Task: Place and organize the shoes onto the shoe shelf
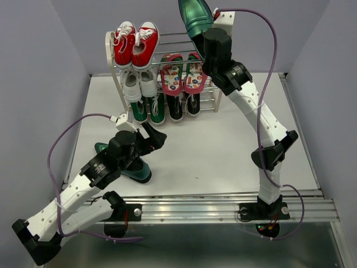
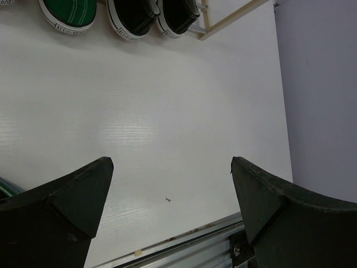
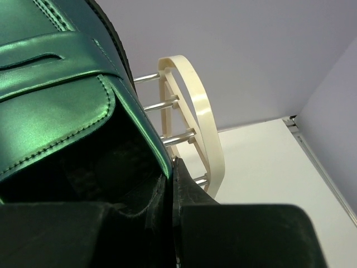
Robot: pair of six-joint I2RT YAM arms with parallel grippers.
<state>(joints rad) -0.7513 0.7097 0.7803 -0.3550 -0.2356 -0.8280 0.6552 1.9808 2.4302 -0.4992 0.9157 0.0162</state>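
My right gripper (image 1: 206,32) is shut on the side wall of a glossy dark green loafer (image 1: 194,17) and holds it at the top right of the shoe shelf (image 1: 109,53). In the right wrist view the loafer (image 3: 61,84) fills the left, with the gripper (image 3: 173,176) clamped on its edge and the shelf's cream frame (image 3: 196,111) behind. The second green loafer (image 1: 135,170) lies on the table under my left arm. My left gripper (image 1: 153,137) is open and empty above the table (image 2: 173,167). Red flip-flops (image 1: 183,72) and black sneakers (image 1: 184,105) sit on the shelf's right side.
Red sneakers (image 1: 135,43), white sneakers (image 1: 139,84) and green canvas sneakers (image 1: 148,109) fill the shelf's left column. The left wrist view shows a green sneaker toe (image 2: 67,11), black sneaker toes (image 2: 134,19) and the table's metal front rail (image 2: 184,245). Grey walls enclose the table.
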